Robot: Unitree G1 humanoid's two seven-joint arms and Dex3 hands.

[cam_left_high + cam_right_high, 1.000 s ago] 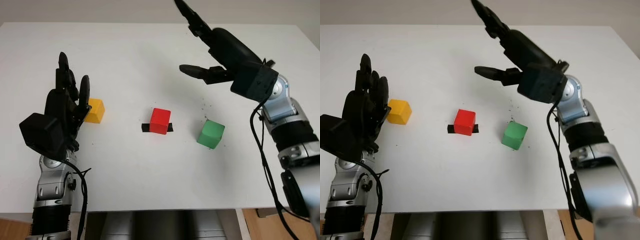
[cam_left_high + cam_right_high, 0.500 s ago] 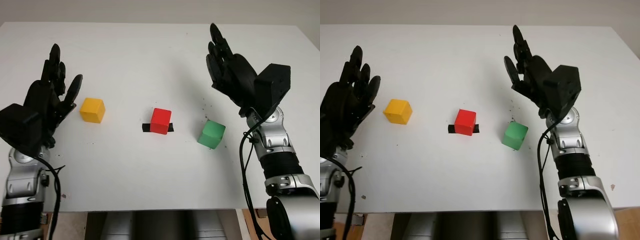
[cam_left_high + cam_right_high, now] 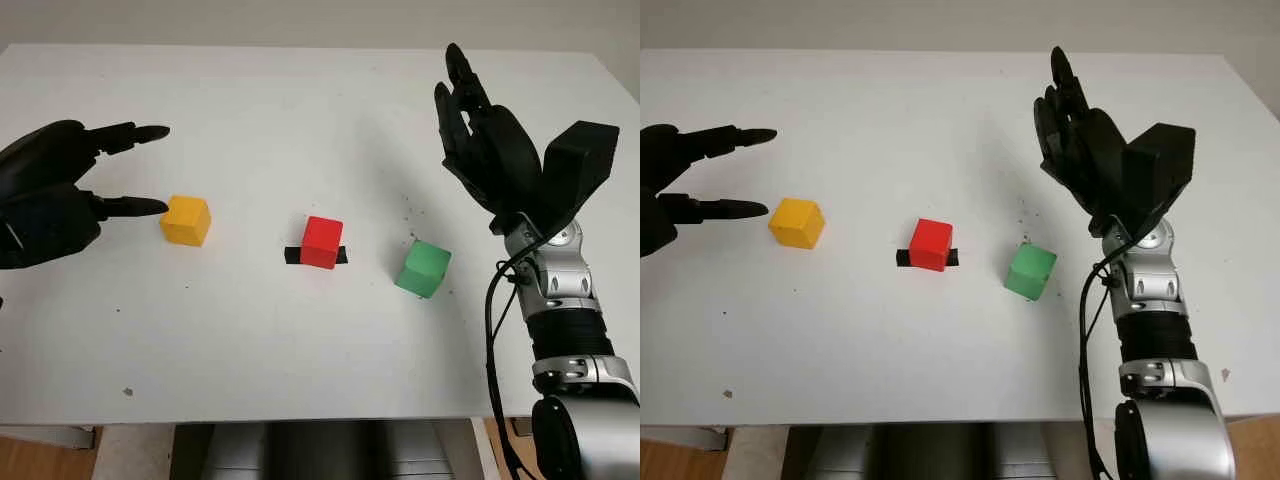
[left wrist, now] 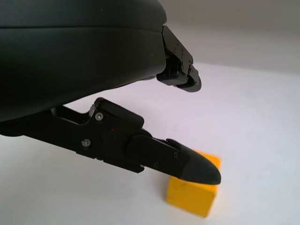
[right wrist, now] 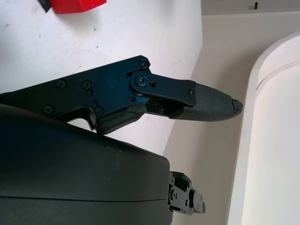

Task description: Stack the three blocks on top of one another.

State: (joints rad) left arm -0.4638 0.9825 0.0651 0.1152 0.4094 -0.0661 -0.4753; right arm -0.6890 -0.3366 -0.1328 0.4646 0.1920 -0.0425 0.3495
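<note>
Reaching in from the table's left side, left hand [image 3: 60,190] is empty, fingers spread, one fingertip well above the height of the yellow block [image 3: 186,220], not gripping it. Red block [image 3: 322,242] sits mid-table on a strip of black tape [image 3: 292,255]. Green block [image 3: 422,268] lies right of it. Right hand [image 3: 495,150] raised above table [image 3: 300,110], fingers extended, empty. Nothing stacked yet; all three stand apart.

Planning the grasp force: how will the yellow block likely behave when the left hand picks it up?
The yellow block looks like a solid, flat-faced cube, so it is probably stiff and unlikely to roll. It seems small beside the left hand, so likely light. Its smooth faces might slip between the fingertips if pinched off-centre.
</note>
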